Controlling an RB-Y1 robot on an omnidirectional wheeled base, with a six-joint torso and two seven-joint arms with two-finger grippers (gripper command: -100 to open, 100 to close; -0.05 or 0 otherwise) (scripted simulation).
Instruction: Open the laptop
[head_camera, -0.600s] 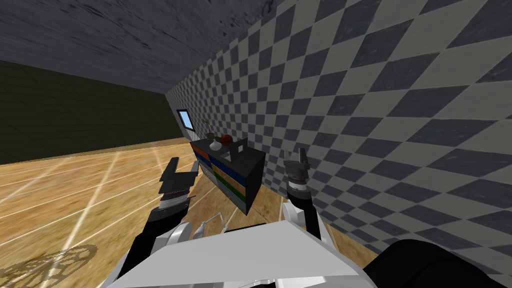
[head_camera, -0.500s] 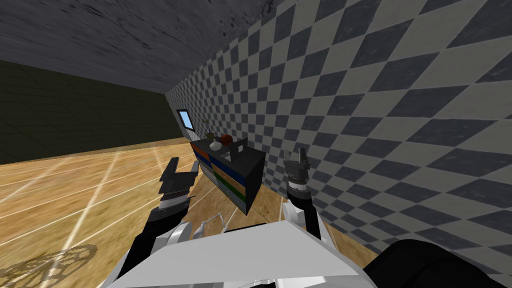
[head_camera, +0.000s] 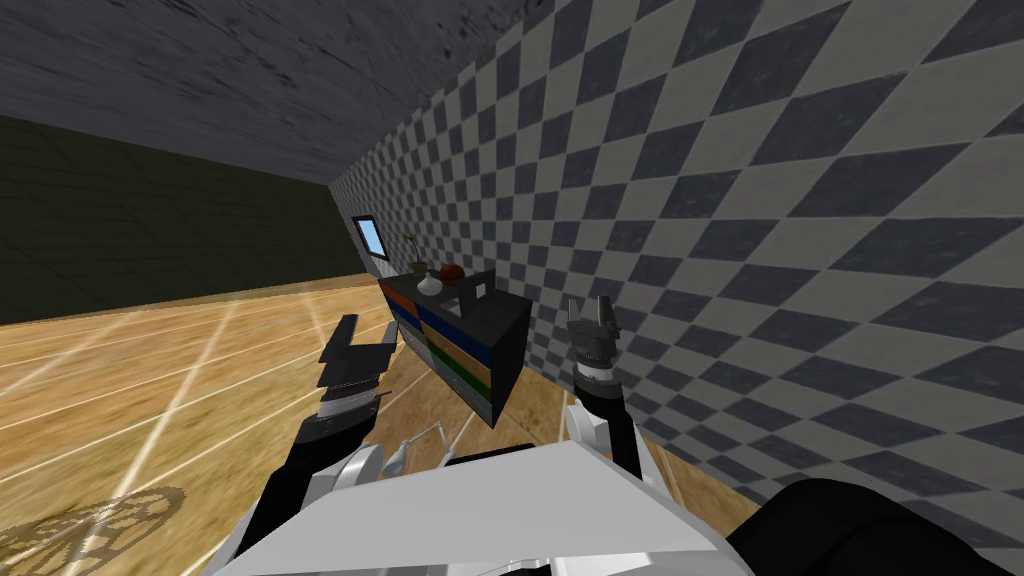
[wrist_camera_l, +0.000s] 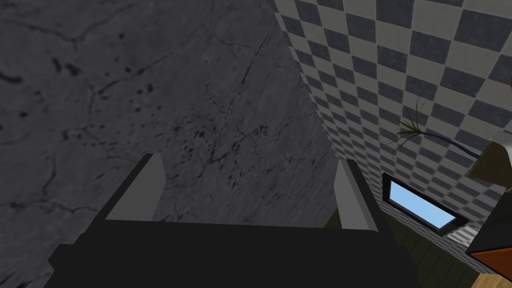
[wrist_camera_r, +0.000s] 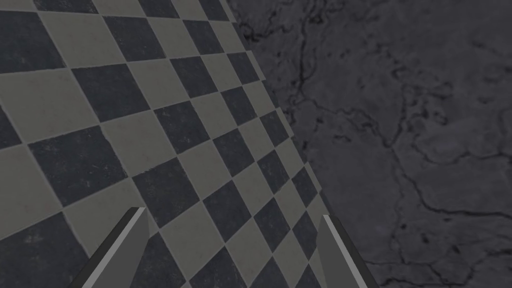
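A small grey laptop (head_camera: 470, 297) lies on top of a dark dresser (head_camera: 507, 340) that stands against the checkered wall, some way ahead of me. Its lid is up. My left gripper (head_camera: 356, 345) is raised in front of my chest, short of the dresser's left side, open and holding nothing. My right gripper (head_camera: 591, 309) is held up beside the checkered wall, to the right of the dresser, also open and holding nothing. In the left wrist view the left gripper (wrist_camera_l: 250, 192) has its fingers wide apart; the right gripper (wrist_camera_r: 230, 250) likewise.
The dresser has orange, blue and green drawer fronts (head_camera: 455, 355). On its top stand a white vase (head_camera: 429, 287), a red round object (head_camera: 452, 273) and a small plant (head_camera: 416, 262). A window (head_camera: 371, 238) is in the wall behind. Wooden floor (head_camera: 180, 380) stretches to the left.
The whole head view has shifted slightly, so I have moved a little; the dresser sits a touch higher in the picture. Both arms hold the same pose.
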